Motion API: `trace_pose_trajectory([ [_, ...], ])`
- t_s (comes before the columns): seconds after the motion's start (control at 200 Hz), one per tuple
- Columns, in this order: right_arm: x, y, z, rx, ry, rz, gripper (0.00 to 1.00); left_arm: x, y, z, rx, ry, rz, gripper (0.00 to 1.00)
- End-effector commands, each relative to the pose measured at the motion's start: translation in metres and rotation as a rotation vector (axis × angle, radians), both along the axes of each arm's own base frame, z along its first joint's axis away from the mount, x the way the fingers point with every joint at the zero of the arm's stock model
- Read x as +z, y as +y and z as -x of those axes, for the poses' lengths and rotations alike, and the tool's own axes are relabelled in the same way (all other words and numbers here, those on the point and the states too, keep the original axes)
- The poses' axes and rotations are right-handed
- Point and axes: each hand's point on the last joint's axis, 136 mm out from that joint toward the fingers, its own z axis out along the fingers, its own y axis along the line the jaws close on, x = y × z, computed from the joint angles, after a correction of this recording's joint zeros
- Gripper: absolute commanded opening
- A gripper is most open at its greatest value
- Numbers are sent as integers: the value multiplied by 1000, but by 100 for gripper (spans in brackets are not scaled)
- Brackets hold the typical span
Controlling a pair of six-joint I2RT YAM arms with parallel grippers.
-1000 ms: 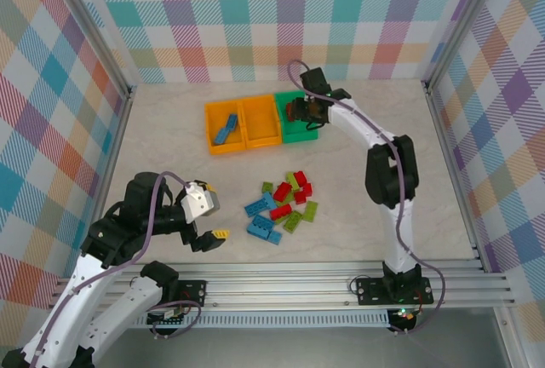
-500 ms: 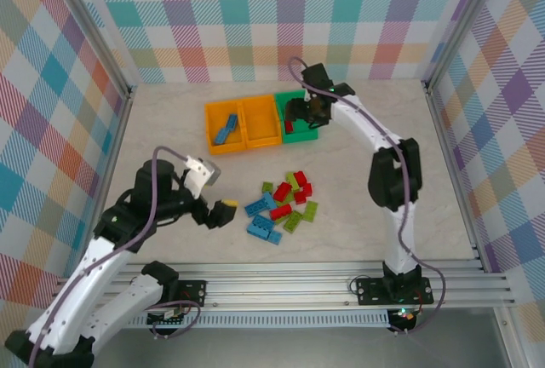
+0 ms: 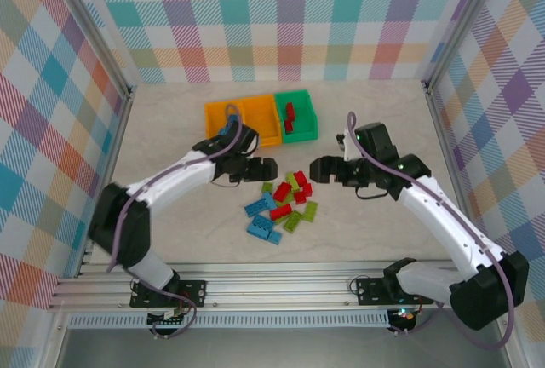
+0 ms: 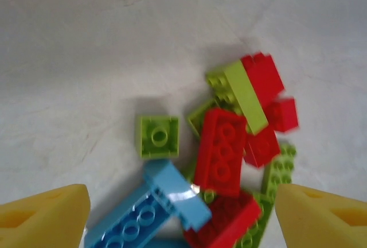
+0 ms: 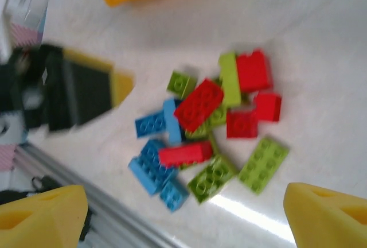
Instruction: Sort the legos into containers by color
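Crowding worries us; left gripper point(image 3: 262, 169) and right gripper point(image 3: 318, 169) both hang open and empty either side of the legos point(image 3: 283, 204), heaped mid-table near the containers point(image 3: 264, 140); reaching together, we could collide or scatter bricks.

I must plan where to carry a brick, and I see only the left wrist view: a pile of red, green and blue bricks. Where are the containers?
Observer: The three containers stand in a row beyond the pile, nearer the back wall.
Operator: Which one holds red?
Observer: The green bin, at the right end, holds red bricks.
Operator: Where is the other arm?
Observer: The right end effector is just right of the pile, open and holding nothing.
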Motion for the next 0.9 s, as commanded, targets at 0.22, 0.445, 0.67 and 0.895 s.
trace_pose_trajectory([
  [0.22,-11,-8,23,-31,51,-21,92,-63,2,-34,66,77,-282,58],
  [0.445,-14,-6,16,-42,50,-19,94,-91,-3,-15,1,179,-292,57],
  [0.67,-18,-4,11,-50,57,-21,95,-97,-24,-4,-69,194,-214,65],
  [0.895,-17,-4,13,-50,56,-25,95,-105,-20,9,-103,210,-298,67],
])
